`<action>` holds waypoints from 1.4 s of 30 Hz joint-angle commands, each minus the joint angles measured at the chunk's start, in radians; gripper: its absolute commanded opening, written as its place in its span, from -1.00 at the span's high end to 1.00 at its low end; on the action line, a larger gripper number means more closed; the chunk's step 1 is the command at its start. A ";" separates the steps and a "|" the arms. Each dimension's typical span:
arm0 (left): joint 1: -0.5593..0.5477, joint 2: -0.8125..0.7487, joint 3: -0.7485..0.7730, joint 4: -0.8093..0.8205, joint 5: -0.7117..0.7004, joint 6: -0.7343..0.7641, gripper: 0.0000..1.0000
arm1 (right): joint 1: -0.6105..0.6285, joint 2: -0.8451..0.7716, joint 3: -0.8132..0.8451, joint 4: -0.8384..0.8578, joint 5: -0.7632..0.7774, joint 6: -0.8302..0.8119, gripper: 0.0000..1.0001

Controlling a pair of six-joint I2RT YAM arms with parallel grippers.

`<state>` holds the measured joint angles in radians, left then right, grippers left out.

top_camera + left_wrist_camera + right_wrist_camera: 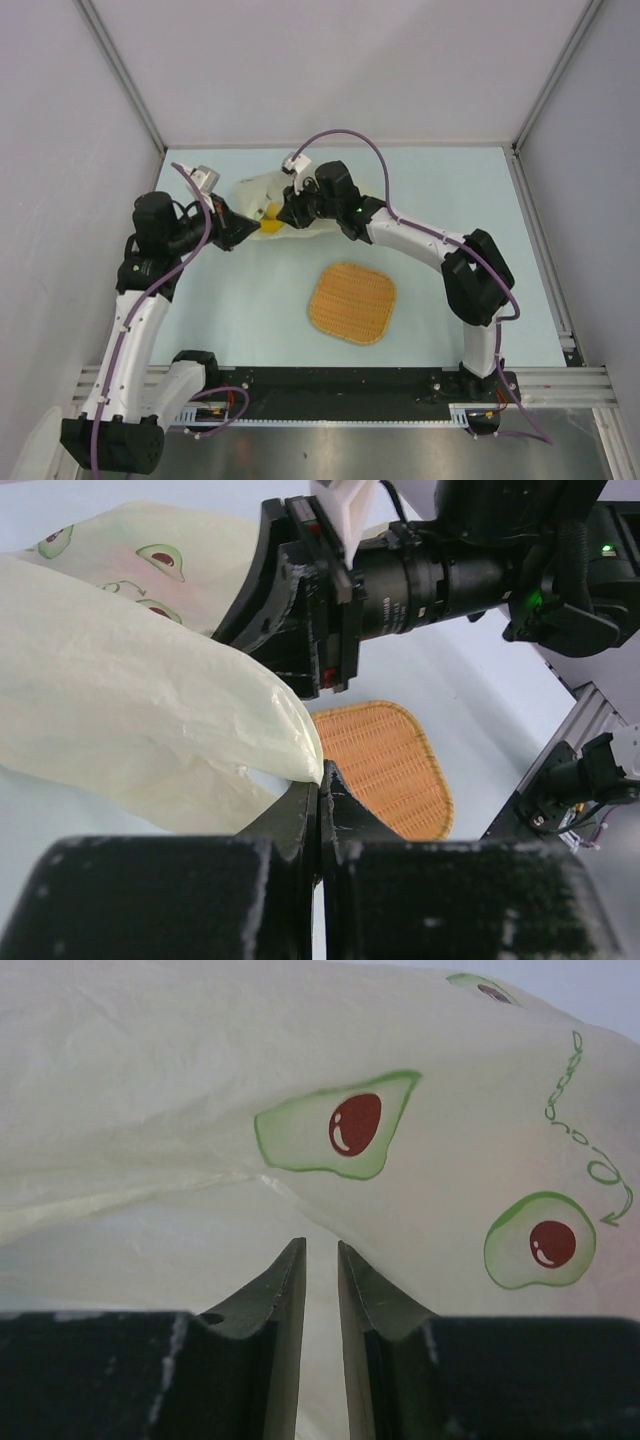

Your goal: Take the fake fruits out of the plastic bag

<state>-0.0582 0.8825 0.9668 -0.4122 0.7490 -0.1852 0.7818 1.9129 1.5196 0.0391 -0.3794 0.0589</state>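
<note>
The plastic bag is light, slippery film: your left tool pinches its edge (right tool nearly closed, hold unclear).

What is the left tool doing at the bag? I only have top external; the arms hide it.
Observer: The left wrist view shows the left tool shut, pinching an edge of the plastic bag.
Operator: And the right tool?
Observer: Its fingers stand a slit apart with bag film against them; grip unclear.
Operator: Any fruit visible up close?
Observer: None in either wrist view, only avocado prints on the film.
</note>
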 commanded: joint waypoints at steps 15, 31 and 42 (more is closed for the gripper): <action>0.040 0.018 0.026 0.177 0.055 -0.178 0.99 | 0.129 -0.026 -0.214 0.044 0.108 -0.157 0.55; 0.055 -0.030 -0.031 0.030 0.001 0.013 0.99 | 0.051 0.004 -0.141 0.137 0.236 -0.217 0.42; 0.055 -0.028 -0.049 0.035 0.003 0.023 1.00 | -0.043 0.058 -0.084 0.309 0.567 -0.409 0.43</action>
<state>-0.0116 0.8696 0.9173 -0.4141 0.7403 -0.1738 0.7414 1.9728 1.3666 0.2306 0.0628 -0.2710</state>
